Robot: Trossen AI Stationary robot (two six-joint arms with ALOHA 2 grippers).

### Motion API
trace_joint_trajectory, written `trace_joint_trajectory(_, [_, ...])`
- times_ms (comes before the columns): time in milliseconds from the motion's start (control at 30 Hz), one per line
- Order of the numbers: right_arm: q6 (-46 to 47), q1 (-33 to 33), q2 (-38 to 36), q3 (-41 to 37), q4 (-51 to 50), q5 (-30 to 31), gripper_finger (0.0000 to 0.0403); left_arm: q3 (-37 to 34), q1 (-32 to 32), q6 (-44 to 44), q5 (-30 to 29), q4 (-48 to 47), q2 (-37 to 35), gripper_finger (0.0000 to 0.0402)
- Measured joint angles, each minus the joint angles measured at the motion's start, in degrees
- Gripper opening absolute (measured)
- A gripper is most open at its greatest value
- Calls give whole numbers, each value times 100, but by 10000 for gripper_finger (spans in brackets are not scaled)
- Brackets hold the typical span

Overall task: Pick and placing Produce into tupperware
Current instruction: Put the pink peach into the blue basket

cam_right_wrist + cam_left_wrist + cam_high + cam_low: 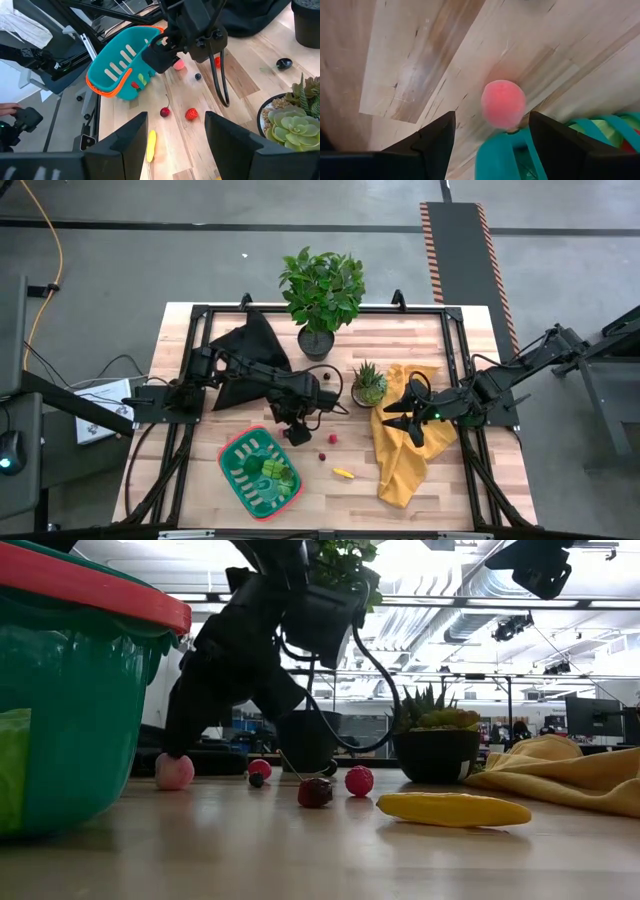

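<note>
Closest to the table's front edge sits the tupperware [260,472], a shallow green container with a red rim and rounded corners; pale bars mark its inner wall. Inside it lie green leafy pieces of produce [272,471] and something small and red, too small to name. Beside it, on the bare wooden table [440,490], lies a smooth yellow piece [343,473], long and slightly curved like a banana or a pepper.

A little farther back, the left gripper [490,145] hangs just above the board at the far edge of the tupperware. Its two dark fingers [432,137] stand apart and hold nothing. The round pink fruit [503,103], soft and matte in look, rests on the wood between and just ahead of the fingers, touching neither; it sits very near the container's rim.

Next to this, a dark red cherry [165,112] with a thin stem and a bumpy red strawberry [191,114] lie on the planks, near each other.

The right gripper [408,420] rests over the crumpled yellow cloth [402,465], its fingers also parted and empty.

Behind it stands a small spiky succulent [368,383] in a dark pot. Farthest back are a black cloth [245,345] and a large leafy potted plant [322,290].
</note>
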Motion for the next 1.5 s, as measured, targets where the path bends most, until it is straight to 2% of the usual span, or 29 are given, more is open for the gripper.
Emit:
trace_joint_trajectory(367, [0, 0, 0, 0, 0, 0, 188, -35, 0, -33, 63, 263, 0, 243])
trace_joint_trajectory(1500, [-44, 0, -33, 0, -42, 99, 188, -37, 0, 84, -55, 296, 0, 243])
